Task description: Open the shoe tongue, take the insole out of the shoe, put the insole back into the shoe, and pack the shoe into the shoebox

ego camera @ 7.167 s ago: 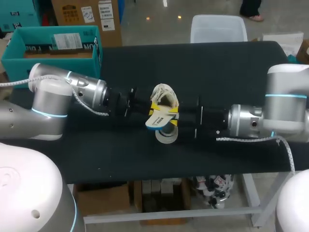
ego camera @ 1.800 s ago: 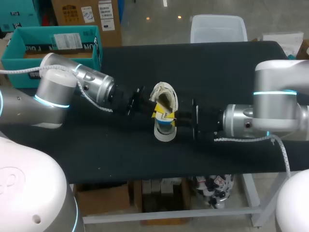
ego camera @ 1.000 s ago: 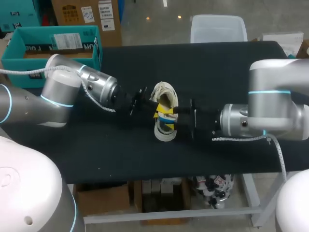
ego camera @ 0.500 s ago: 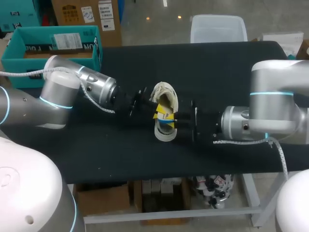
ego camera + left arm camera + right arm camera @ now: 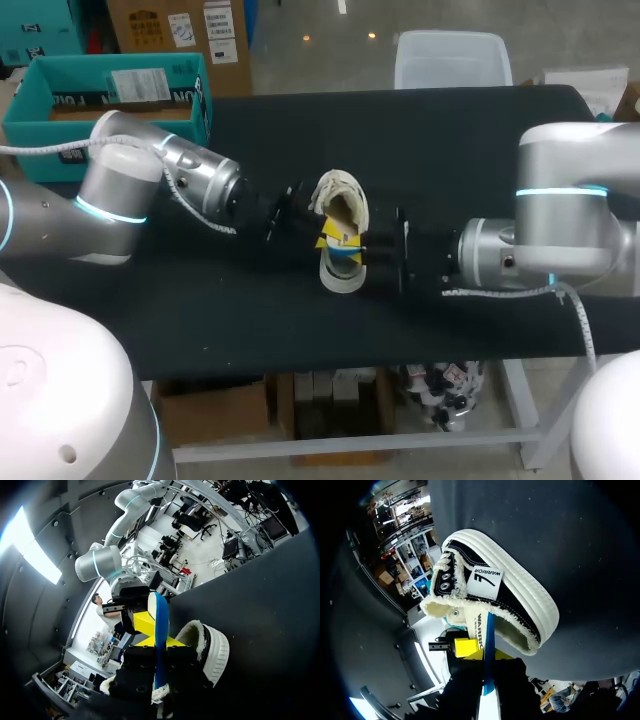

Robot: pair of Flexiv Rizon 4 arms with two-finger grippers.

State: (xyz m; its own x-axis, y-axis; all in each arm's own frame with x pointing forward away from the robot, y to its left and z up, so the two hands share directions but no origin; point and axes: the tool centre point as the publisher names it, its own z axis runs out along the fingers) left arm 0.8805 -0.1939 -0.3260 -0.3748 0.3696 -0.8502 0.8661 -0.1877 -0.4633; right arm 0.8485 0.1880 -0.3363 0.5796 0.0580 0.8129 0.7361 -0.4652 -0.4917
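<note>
Since the earliest frame: insole [image 5: 160,615] no longer lies flat and wide across the shoe [image 5: 520,605]; now turned edge-on and sunk partly into the opening. Left arm's elbow has swung up toward the shoebox [image 5: 40,110]. Shoe sits upright mid-table [image 5: 450,140], with the teal shoebox open at the far left corner, well apart. Left gripper [image 5: 161,642] pinches the insole's thin edge between its fingers. Right gripper [image 5: 487,657] meets it from the opposite side and looks likewise closed on the same strip. Handling, judged: insole light, thin, bendy foam that will buckle if shoved from one end; better held by its long edges near the heel and fed toe-first. Shoe: soft frayed canvas upper, stiff rubber sole. For packing, grip the sole wall or heel collar.
</note>
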